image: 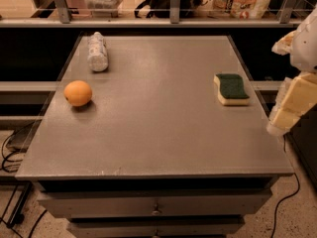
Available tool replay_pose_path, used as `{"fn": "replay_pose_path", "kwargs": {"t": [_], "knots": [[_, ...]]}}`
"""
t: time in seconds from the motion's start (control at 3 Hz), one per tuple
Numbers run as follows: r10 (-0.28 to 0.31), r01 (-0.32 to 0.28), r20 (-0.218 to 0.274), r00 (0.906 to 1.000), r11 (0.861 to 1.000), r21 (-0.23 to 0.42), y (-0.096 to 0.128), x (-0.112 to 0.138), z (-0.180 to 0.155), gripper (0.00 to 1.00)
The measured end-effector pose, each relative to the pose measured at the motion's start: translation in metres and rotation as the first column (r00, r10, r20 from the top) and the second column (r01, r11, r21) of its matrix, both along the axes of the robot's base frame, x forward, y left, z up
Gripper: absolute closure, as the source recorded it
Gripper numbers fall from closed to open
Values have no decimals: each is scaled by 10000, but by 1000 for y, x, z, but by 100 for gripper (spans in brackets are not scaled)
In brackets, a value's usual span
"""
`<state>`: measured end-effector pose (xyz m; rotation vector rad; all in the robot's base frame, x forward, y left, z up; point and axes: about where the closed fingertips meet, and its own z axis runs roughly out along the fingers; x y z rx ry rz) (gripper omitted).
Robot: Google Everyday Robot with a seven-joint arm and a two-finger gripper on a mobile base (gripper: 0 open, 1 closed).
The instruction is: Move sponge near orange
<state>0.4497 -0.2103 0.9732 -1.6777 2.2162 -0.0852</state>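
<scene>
- At the right edge of the view, the gripper (283, 83) hangs just past the right rim of the bench (158, 148). It is above bench level and partly cut off by the frame.
- Jaws: the two cream-padded tips stand apart with nothing between them. The upper tip is near the far right corner of the bench and the lower tip is beside the right rim.
- The sponge (232, 89) lies flat on the right side of the bench with its green scouring face up and the pale foam underneath. It rests on its broad face, so it looks stable and open to a grasp from above.
- Sponge relative to jaws: it is just to the left of the gripper, near but not touching, and roughly level with the gap between the tips. My reading is that the gripper is staged beside it for a short reach inward.
- The orange (78, 93) sits on the left side of the bench, well apart from the sponge, with most of the bench width between them.
- A whitish bottle (97, 51) lies on its side behind the orange, toward the far left corner, and is not part of the task.
- Status, as judged: the grasp is not yet begun and the whole transfer remains.
- Risk: the orange is round, so a nudge on arrival could roll it. The sponge should be set down beside it, not against it.
</scene>
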Motion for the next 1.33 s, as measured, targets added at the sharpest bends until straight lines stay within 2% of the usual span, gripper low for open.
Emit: {"fn": "replay_pose_path", "kwargs": {"t": [0.67,1.0,1.33], "knots": [[-88,107,-284,9996,9976,685,14,35,-36,0],[-88,108,-284,9996,9976,686,14,36,-36,0],[-688,716,-250,9973,9879,1374,14,45,-42,0]]}}
